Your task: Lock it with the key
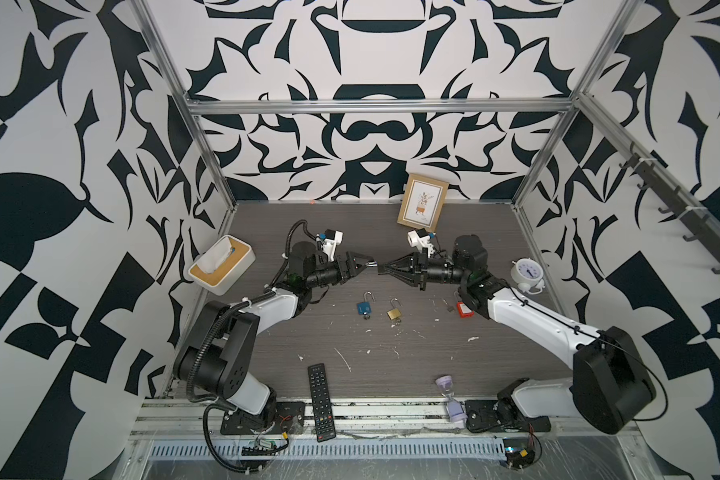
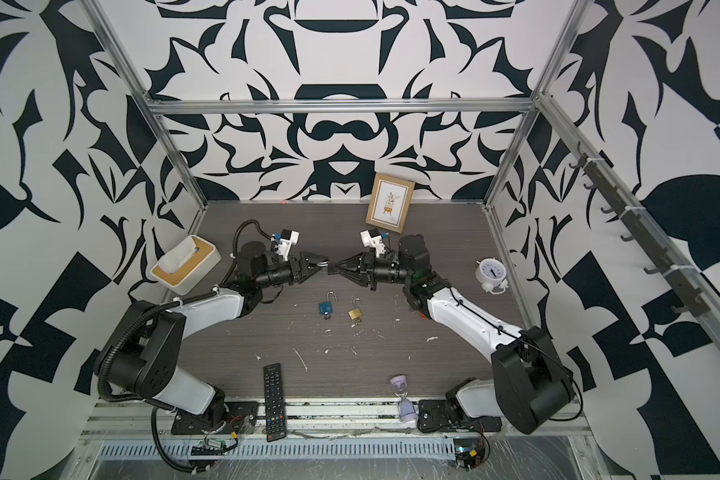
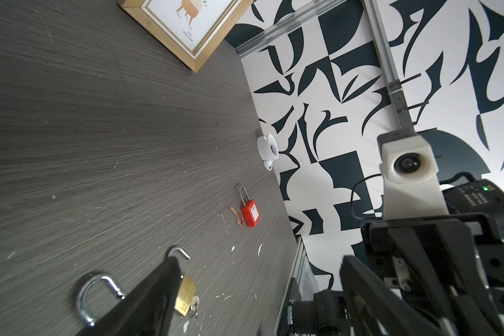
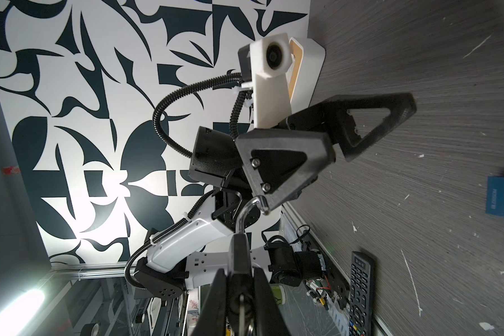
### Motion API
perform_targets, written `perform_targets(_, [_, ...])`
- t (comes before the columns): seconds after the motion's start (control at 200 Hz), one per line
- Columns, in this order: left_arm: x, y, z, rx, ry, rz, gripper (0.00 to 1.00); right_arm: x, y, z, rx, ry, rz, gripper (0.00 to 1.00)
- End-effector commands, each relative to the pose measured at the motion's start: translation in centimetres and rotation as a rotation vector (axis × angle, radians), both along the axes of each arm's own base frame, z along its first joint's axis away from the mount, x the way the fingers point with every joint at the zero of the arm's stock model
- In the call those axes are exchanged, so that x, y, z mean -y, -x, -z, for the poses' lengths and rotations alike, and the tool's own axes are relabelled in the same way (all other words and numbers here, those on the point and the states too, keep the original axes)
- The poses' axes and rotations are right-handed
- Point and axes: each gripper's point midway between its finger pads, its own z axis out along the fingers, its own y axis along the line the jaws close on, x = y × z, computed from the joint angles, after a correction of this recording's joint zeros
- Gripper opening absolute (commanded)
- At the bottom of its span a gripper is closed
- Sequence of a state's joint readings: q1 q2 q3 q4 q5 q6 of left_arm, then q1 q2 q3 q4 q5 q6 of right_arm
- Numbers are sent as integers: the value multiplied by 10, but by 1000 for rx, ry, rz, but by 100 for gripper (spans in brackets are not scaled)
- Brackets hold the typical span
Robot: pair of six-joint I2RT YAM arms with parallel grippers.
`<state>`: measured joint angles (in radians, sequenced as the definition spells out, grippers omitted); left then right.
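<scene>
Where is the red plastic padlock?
The red plastic padlock lies on the dark table, right side, partly under the right arm in a top view, key beside it, near the white alarm clock.

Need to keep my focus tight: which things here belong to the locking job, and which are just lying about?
Job: black padlock, right pincer, left pincer, blue padlock, brass padlock, red padlock.
Clutter: tissue box, picture frame, alarm clock, remote control, hourglass.

- Dark wood-grain desk (image 1: 395, 374), flecked white.
- Blue padlock (image 1: 364, 307) beside brass padlock (image 1: 393, 313), shackles open.
- Red padlock (image 3: 250, 214), tissue box (image 1: 221, 264), picture frame (image 1: 422, 207), alarm clock (image 1: 526, 274), remote (image 1: 321, 402).
</scene>
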<state>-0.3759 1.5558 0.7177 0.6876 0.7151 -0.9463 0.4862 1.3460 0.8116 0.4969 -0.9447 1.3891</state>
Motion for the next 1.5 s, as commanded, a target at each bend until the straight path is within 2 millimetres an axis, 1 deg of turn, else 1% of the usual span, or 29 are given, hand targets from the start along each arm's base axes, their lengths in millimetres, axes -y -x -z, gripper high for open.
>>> perform_targets(0.0, [1, -9, -20, 33, 83, 3, 90, 0, 3, -4, 32, -16, 6, 0])
perform_targets(0.16, [6, 0, -46, 88, 237, 71, 90, -1, -1, 7, -7, -23, 16, 0])
perform_targets(0.275, [10, 6, -51, 83, 323, 133, 89, -3, -3, 11, -22, -19, 15, 0])
perform_targets(0.315, [12, 7, -48, 70, 324, 151, 89, -3, -5, 13, -30, -17, 20, 0])
perform_targets(0.39, [19, 15, -49, 86, 317, 184, 88, -4, -7, 15, -39, -18, 19, 0])
perform_targets(0.56, [33, 32, -58, 124, 317, 248, 87, -9, -17, 22, -82, -22, 32, 0])
perform_targets(0.65, [36, 38, -59, 132, 315, 266, 86, -10, -22, 22, -102, -47, 44, 0])
perform_targets(0.845, [40, 42, -53, 123, 309, 276, 86, -10, -29, 26, -126, -51, 74, 0])
perform_targets(0.855, [40, 42, -52, 122, 308, 276, 83, -9, -29, 27, -130, -49, 77, 0])
perform_targets(0.875, [41, 43, -53, 124, 308, 279, 82, -9, -30, 28, -133, -48, 83, 0])
perform_targets(1.155, [41, 50, -50, 123, 303, 296, 78, -1, -46, 38, -141, -14, 136, 0])
perform_targets(1.335, [41, 54, -51, 124, 301, 308, 74, 6, -55, 46, -146, 22, 162, 0])
perform_targets(1.495, [43, 56, -52, 123, 301, 323, 70, 10, -63, 47, -142, 21, 184, 0])
